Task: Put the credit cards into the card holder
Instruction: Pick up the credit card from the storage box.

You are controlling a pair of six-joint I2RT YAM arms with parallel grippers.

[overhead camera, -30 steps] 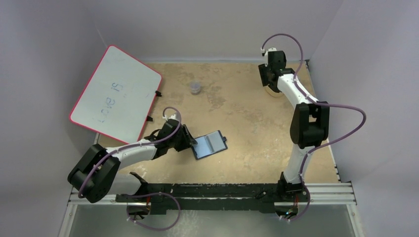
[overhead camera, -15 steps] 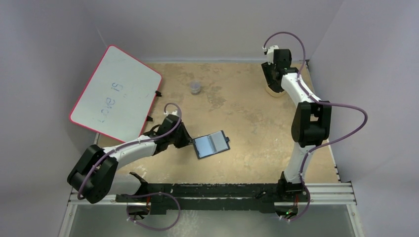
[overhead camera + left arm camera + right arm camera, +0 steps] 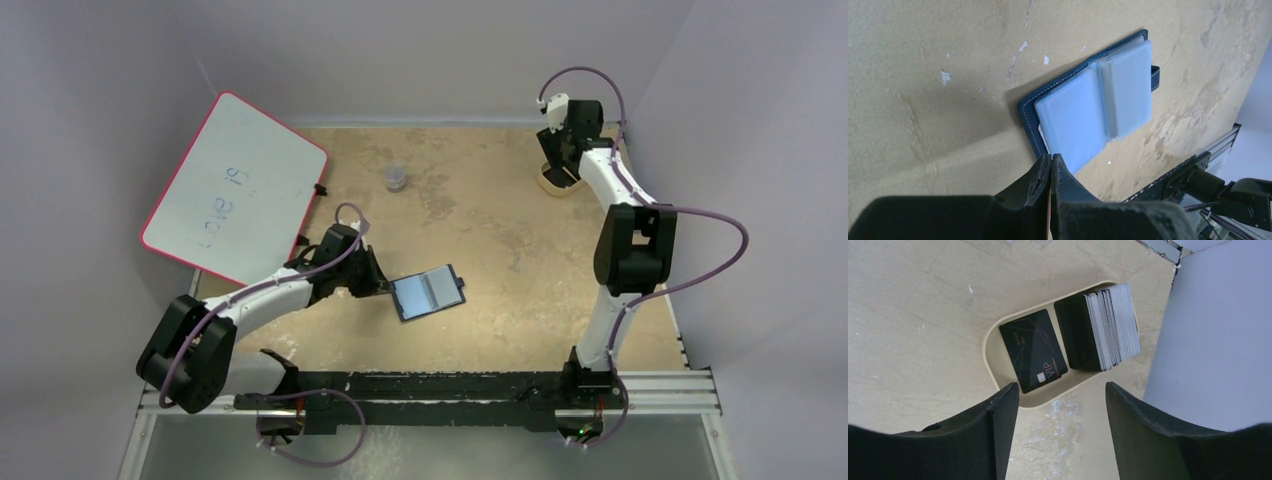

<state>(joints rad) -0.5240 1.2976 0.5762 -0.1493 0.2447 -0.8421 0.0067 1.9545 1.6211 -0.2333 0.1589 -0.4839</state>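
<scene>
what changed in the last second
The left gripper snapped shut at the card holder's near edge and rose slightly; the holder turned a little and lies flat. The right gripper, open, swung right over the tan tray of credit cards. Whiteboard and small jar unchanged.

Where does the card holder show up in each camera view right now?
Top external: card holder lies open just below picture centre, right of the left gripper.
Left wrist: card holder upper centre-right, just beyond the left gripper.
Right wrist: not in it; only the tray of credit cards.
Shared landmark: left gripper at the card holder's corner, in top and left wrist views.
</scene>
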